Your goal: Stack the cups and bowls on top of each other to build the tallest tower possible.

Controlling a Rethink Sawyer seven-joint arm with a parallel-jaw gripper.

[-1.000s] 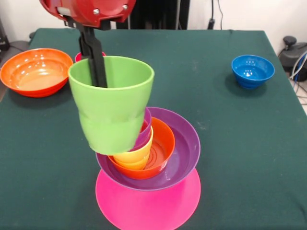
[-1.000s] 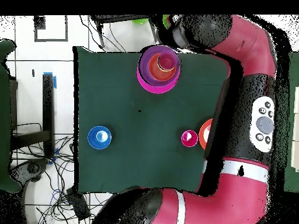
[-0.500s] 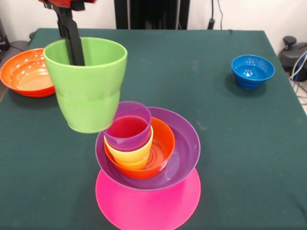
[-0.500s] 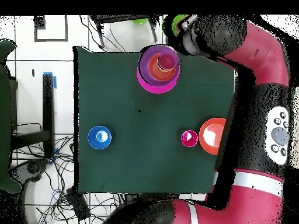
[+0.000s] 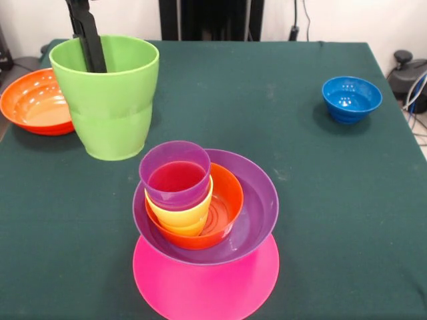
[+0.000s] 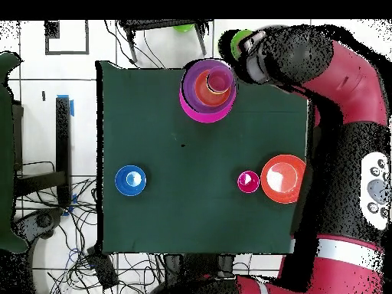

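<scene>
Carried away from the tower (image 5: 203, 227), the glossy light green plastic cup (image 5: 107, 97) now hangs to its left in the front view. One finger (image 5: 87, 37) of the gripper (image 5: 85, 33) reaches inside the cup's rim, clamped on its wall. Purple cup (image 5: 175, 175) tops yellow cup (image 5: 181, 217), small orange bowl (image 5: 223, 207), purple bowl (image 5: 257, 207) and upturned pink bowl (image 5: 207, 287). Blue bowl (image 5: 351, 98) and large orange bowl (image 5: 33, 100) sit well apart on the green table (image 5: 333, 200).

The green-clothed table (image 5: 320, 200) bears the tower (image 5: 203, 220), an orange bowl (image 5: 33, 100) and a blue bowl (image 5: 351, 99).

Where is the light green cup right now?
In the front view, the light green cup is at the upper left, gripper finger inside, between the large orange bowl and the tower.
</scene>
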